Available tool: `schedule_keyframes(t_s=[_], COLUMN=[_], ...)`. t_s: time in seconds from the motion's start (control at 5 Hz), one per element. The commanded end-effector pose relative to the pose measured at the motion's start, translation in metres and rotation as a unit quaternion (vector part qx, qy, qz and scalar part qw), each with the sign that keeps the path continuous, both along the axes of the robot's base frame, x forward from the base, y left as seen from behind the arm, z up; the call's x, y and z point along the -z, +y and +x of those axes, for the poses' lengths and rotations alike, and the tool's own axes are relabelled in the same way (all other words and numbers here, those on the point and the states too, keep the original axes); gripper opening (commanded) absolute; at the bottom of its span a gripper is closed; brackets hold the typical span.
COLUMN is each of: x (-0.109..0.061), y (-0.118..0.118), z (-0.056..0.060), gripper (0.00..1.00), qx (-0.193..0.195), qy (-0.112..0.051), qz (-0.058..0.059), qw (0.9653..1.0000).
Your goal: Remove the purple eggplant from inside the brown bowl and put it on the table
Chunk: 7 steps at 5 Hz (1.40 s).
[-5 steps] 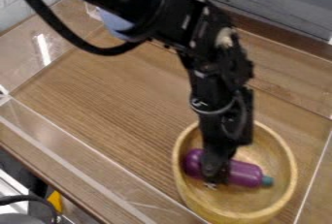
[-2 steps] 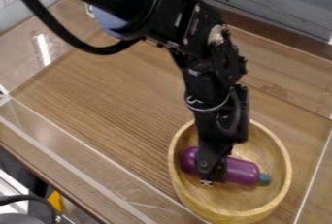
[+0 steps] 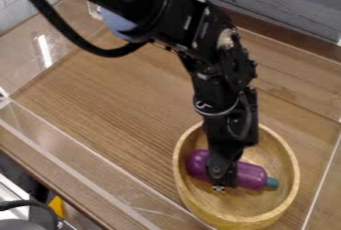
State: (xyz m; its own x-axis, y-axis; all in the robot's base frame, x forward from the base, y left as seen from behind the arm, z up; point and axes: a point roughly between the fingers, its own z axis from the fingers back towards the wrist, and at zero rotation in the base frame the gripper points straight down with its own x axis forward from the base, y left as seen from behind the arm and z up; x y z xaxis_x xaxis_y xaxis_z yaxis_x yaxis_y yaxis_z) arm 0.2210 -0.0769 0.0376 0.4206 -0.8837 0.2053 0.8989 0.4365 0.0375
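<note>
- On the desk (image 3: 114,105), at lower right, the bowl (image 3: 294,186)
- Inside the bowl, the eggplant (image 3: 249,177)
- From upper left down to above the bowl, the arm (image 3: 150,7)
- Left of the bowl, bare desk

The glossy black, rounded-segment robot arm (image 3: 173,20) has grey round joint caps. A thick black cable (image 3: 60,25) runs alongside it.

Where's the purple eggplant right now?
In the camera view, the purple eggplant lies inside the brown bowl at lower right, directly beneath the end effector's fingers.
</note>
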Motion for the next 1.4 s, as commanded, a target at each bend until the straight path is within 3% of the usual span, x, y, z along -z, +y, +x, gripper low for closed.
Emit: schedule_keyframes(t_s=[0.0, 0.4, 0.8, 1.2], x=[-0.002, -0.007, -0.015, -0.01], y=[-0.001, 0.022, 0.022, 0.002], z=[0.008, 0.025, 0.028, 0.039], gripper=[0.0, 0.0, 0.0, 0.0], qx=[-0.03, -0.063, -0.076, -0.059], qy=[-0.007, -0.009, -0.01, -0.011], qz=[0.0, -0.001, -0.001, -0.002], qw=[0.9995, 0.998, 0.9971, 0.9982])
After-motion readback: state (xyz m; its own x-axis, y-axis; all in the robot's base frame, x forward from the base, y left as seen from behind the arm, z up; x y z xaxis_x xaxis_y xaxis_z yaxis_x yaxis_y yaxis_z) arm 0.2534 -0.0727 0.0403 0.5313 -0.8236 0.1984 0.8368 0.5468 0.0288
